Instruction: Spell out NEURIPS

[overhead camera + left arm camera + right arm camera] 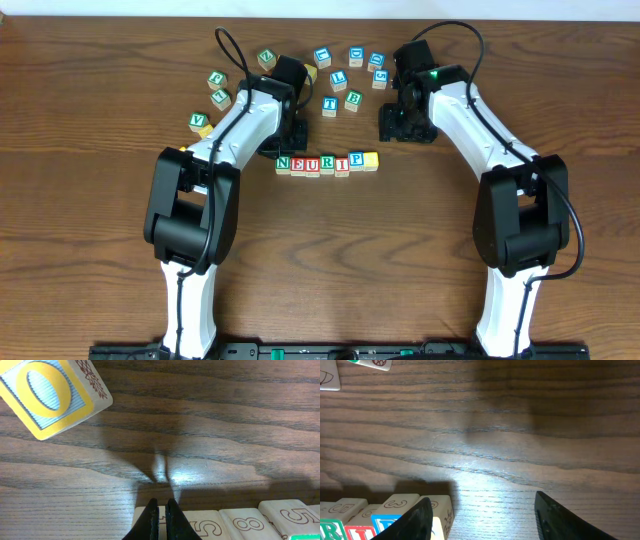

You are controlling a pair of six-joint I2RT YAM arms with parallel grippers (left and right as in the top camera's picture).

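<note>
Right now I'm seeing the left gripper [162,504] sitting pressed together just beside the NEURIPS row [328,163] — N, E, U, R, I, P, then a yellow-topped cube [371,160] — while the right gripper [483,501] is hanging spread apart near the row's yellow end.

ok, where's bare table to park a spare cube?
Free: wide patch on the near side of the cube row, between the left arm and right arm; also outboard of the right arm. Crowded: loose cubes arc behind the row.
</note>
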